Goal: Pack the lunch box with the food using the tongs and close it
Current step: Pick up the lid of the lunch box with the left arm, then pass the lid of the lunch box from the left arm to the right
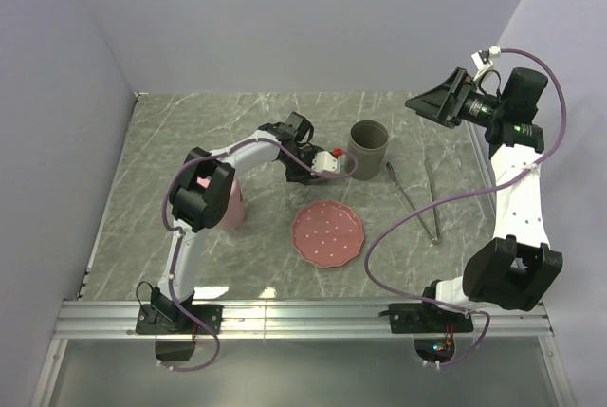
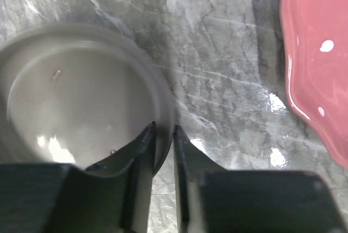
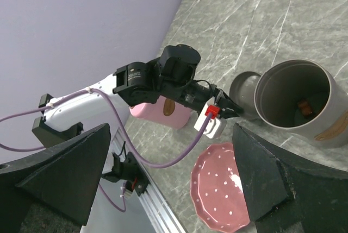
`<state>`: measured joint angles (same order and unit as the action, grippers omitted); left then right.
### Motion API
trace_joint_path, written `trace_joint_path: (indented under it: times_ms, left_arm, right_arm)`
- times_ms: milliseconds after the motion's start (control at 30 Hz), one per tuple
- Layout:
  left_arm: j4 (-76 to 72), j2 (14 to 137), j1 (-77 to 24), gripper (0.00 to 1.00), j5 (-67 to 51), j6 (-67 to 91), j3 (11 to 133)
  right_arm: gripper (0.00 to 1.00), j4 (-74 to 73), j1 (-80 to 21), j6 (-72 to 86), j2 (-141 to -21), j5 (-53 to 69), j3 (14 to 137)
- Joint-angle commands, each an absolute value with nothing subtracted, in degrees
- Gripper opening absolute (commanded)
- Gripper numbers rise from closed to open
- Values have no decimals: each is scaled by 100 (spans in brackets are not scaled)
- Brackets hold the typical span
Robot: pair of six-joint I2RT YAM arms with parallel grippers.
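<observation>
Nearest the arm bases, the pink scalloped plate with white dots (image 1: 328,233) lies flat on the grey marbled bench (image 1: 190,127). Just to its right are the long slim grey metal tongs (image 1: 410,200), their arms spread in a narrow V, with neither claw touching them. A pink tub with a brown label (image 3: 163,111) stands partly under the left arm.

Further out, the left claw (image 2: 163,131) is down at the grey round lid (image 2: 81,97), which rests on the bench just beside the grey cylindrical lunch box (image 1: 368,146). One finger is inside the lid's rim and one outside, with only a sliver of gap, so it looks pinched onto that rim. One reddish-brown food piece (image 3: 304,107) shows at the bottom of the lunch box. The rest of its floor is hidden from view.

Farthest and highest, the right claw (image 3: 173,127) hangs spread wide, holding nothing.

The step in hand looks like closing the box. The hold is a thin edge pinch at one side, so the lid may swing or slip out as it rises. It could also clip the lunch box wall and shove or tip it. A tilted lid would likely seat crooked on the mouth.
</observation>
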<state>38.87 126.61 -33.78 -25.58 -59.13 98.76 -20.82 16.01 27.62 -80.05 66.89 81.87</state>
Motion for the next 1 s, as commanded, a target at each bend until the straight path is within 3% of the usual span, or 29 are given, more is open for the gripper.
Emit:
trace_joint_path:
  times_ms: [0,67,133,400,567,800,967]
  left_arm:
    - [3999,12604,-3445,19,-2505,-6029,10064]
    - [3973,12481,-3445,7,-2557,-5951,10029]
    - [3920,12349,-3445,1,-2619,-5863,9958]
    - [4052,11374,-3139,0,-3426,-4687,10132]
    - [3658,10699,-2104,0,-5324,-2451,10670]
    - [-791,9361,-1143,0,-6187,1754,9335]
    - [-2843,9062,-879,0,-6117,4338,8765]
  right_arm:
    - [100,-1890,1661,2804,-7989,6812,8446]
    - [100,-1898,1661,2804,-7980,6777,8438]
    - [100,-1864,1670,2839,-7963,6768,8411]
    - [100,-1547,1670,3137,-7911,6549,8368]
    - [100,209,1670,4261,-7647,5969,7805]
    - [100,1897,1495,5860,-7822,5459,7471]
    - [100,2030,854,5916,-8050,5125,7760]
